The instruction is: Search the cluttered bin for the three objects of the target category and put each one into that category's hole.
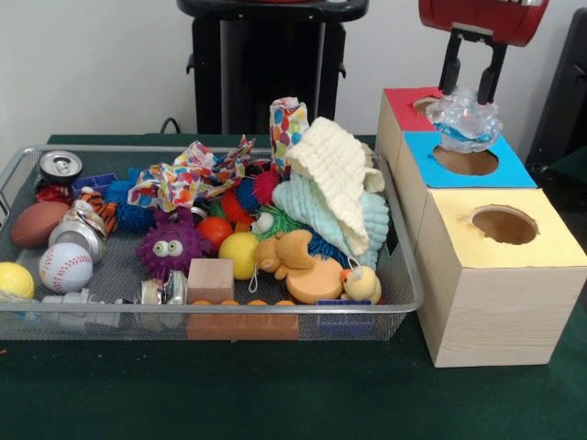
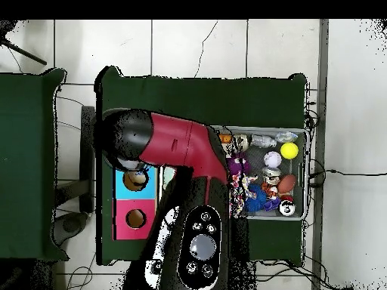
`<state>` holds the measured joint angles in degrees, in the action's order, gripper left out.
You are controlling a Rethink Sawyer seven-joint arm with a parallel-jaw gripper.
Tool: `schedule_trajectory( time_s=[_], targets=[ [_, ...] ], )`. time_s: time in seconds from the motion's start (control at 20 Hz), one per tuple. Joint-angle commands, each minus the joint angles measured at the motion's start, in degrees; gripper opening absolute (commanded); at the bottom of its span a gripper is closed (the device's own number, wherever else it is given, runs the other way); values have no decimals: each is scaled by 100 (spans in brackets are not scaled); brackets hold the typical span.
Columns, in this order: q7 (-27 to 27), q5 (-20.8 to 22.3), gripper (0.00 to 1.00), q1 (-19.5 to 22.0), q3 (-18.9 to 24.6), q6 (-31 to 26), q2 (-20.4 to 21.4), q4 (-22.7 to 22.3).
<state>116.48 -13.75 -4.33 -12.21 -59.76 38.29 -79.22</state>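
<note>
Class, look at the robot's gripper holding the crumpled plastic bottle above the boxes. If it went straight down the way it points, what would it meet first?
The gripper points down with the plastic bottle between its fingers. Straight below seems to be the blue box, at or near its hole; the red box is close behind, so depth is uncertain.

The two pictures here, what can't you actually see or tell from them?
- Yellow box: in the overhead view the arm covers it.
- Crumpled clear bottle, held in the gripper above the blue box: the overhead view mostly hides it under the arm.
- Wire bin: in the front view the cream cloth buries whatever lies under it; overhead, the arm covers the bin's left part.
- Holes: their insides are dark.
</note>
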Motion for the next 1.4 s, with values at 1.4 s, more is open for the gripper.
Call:
schedule_trajectory(
  time_s=[1.4],
  targets=[
    [1665, -637, 0, -211, -70, 1959, 312, -2395]
  ],
)
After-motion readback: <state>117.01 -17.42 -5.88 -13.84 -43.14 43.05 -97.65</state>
